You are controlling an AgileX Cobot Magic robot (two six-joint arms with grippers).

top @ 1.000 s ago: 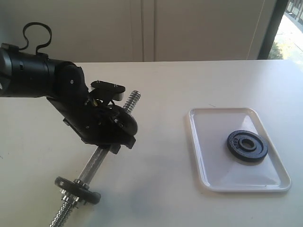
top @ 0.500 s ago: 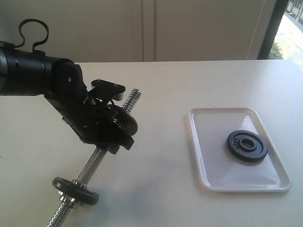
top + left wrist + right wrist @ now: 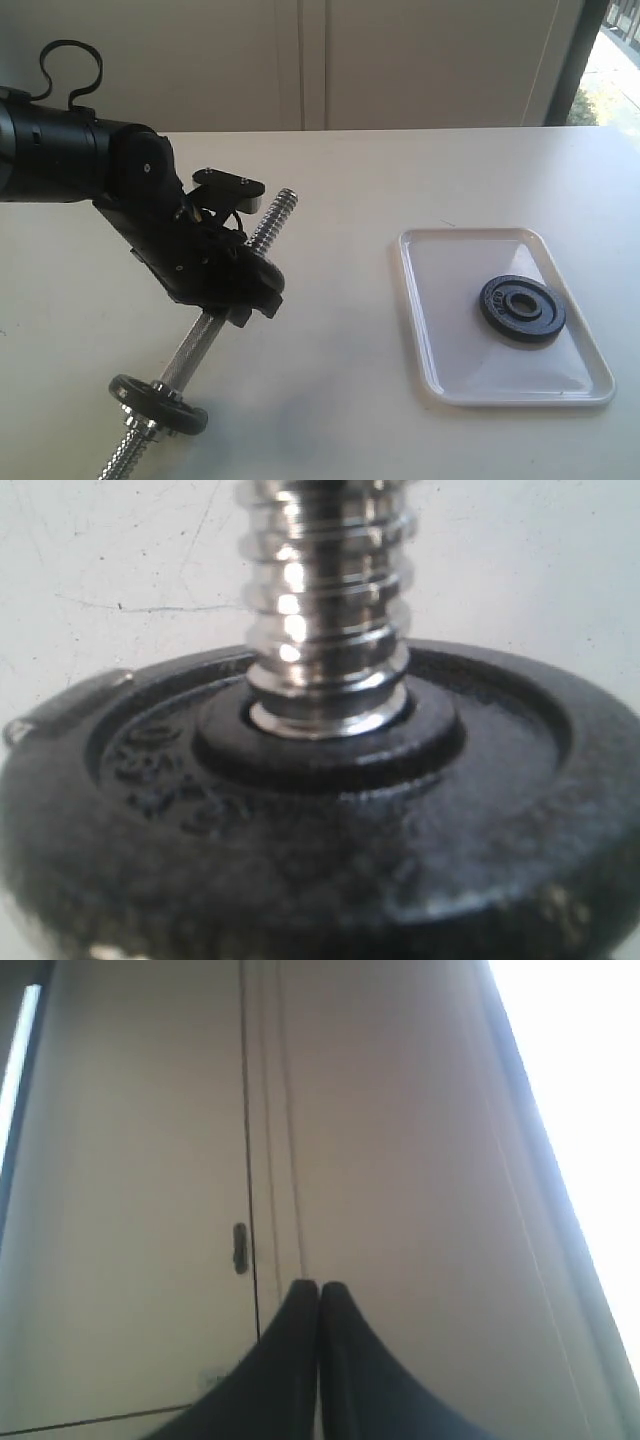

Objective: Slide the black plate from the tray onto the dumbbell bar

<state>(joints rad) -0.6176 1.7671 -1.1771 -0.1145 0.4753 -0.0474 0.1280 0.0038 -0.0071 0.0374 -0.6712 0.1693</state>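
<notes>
The black plate (image 3: 520, 309) lies flat in the white tray (image 3: 440, 330) at the right, with no gripper near it. The dumbbell bar (image 3: 271, 218) lies slanted at the left, with a small black disc (image 3: 158, 402) on its near end. My left gripper (image 3: 250, 287) sits over the bar's upper half, shut on the bar just below another black disc (image 3: 330, 860). The bar's threaded end (image 3: 325, 600) passes through that disc's hole. In the exterior view the gripper body hides this disc. My right gripper (image 3: 319, 1295) is shut and empty, pointing at a cabinet, out of the exterior view.
The white table (image 3: 400, 170) runs back to pale cabinet doors (image 3: 400, 60). A small door handle (image 3: 240, 1248) shows in the right wrist view. A bright window edge (image 3: 610, 60) is at the far right.
The left gripper has stayed in place on the bar, and the disc just above it, seen at its tip earlier, is now hidden behind it. The plate in the tray has not moved.
</notes>
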